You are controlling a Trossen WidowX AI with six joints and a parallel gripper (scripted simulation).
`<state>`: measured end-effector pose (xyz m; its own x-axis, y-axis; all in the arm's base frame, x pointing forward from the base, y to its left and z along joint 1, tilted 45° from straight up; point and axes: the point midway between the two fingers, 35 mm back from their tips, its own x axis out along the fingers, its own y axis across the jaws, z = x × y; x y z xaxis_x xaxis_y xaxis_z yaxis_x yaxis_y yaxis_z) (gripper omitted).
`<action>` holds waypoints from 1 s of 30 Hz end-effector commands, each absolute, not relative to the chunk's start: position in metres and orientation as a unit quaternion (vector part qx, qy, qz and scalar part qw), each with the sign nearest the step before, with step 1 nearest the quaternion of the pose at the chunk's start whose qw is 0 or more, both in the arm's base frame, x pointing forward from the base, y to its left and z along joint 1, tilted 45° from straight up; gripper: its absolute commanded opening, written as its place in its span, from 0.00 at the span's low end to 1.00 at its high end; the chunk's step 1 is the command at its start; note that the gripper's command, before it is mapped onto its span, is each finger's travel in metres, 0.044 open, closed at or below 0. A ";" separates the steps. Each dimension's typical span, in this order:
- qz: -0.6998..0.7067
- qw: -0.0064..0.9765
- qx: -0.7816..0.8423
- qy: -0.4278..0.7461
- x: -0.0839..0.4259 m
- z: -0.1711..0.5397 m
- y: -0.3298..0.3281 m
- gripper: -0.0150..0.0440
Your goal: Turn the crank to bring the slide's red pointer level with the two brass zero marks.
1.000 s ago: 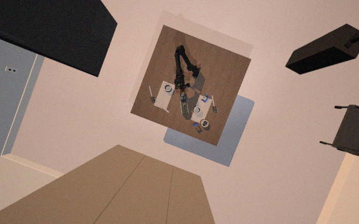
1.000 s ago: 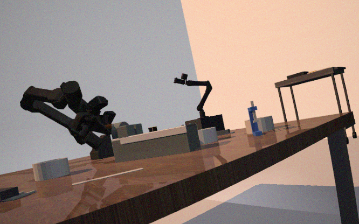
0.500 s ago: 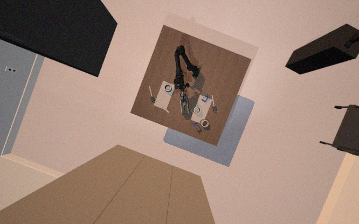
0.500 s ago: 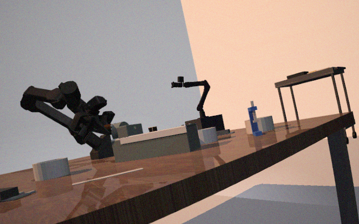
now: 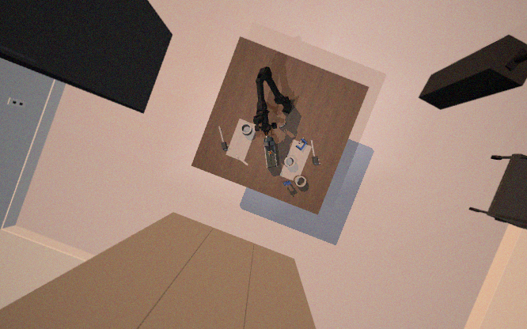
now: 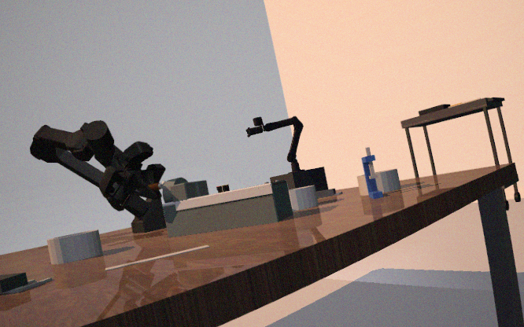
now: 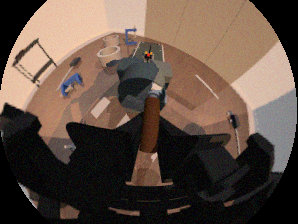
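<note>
The machine is a long grey-green box [image 5: 272,162] [image 6: 223,217] [image 7: 137,75] with a rounded dark hub at the end near the arm. Its crank handle [image 7: 151,120] is a brown-orange cylinder; a bit of orange shows beside the fingers in the exterior view. My gripper [image 5: 266,131] [image 6: 154,187] [image 7: 149,115] is shut on the handle, one black finger on each side. The red pointer [image 7: 148,54] [image 5: 271,152] stands over the slide, beyond the hub in the wrist view. The brass zero marks are too small to tell apart, so I cannot tell whether the pointer is level with them.
White round pots stand left [image 5: 246,134] [image 6: 75,248] and right of the machine, with pale sheets [image 5: 239,142] beneath some. Blue clamps [image 5: 301,144] [image 6: 372,178] [image 7: 71,85] lie or stand to the right. Dark brush-like tools [image 5: 224,145] [image 5: 316,160] lie on both sides.
</note>
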<state>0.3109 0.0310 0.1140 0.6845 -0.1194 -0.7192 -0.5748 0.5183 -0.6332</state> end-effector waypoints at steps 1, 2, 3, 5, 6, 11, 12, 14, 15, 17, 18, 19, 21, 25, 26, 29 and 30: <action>0.135 0.791 -0.469 0.369 0.316 0.116 0.024 0.25; 0.135 0.791 -0.469 0.369 0.317 0.116 0.022 0.25; 0.135 0.791 -0.469 0.369 0.318 0.116 0.021 0.25; 0.135 0.791 -0.469 0.369 0.319 0.115 0.019 0.25; 0.135 0.791 -0.469 0.369 0.320 0.115 0.017 0.25; 0.135 0.791 -0.469 0.369 0.323 0.112 0.011 0.25; 0.135 0.791 -0.469 0.369 0.323 0.111 0.009 0.25; 0.135 0.791 -0.470 0.369 0.324 0.109 0.007 0.25; 0.135 0.791 -0.470 0.369 0.324 0.108 0.005 0.25; 0.135 0.791 -0.470 0.369 0.325 0.105 0.003 0.25; 0.135 0.791 -0.470 0.369 0.325 0.104 0.002 0.25; 0.135 0.791 -0.470 0.369 0.325 0.103 0.001 0.25; 0.135 0.790 -0.470 0.369 0.326 0.100 -0.001 0.25; 0.135 0.790 -0.470 0.369 0.325 0.094 -0.004 0.25; 0.135 0.790 -0.470 0.369 0.325 0.092 -0.005 0.25; 0.135 0.790 -0.470 0.369 0.324 0.088 -0.006 0.25; 0.135 0.790 -0.470 0.369 0.324 0.087 -0.006 0.25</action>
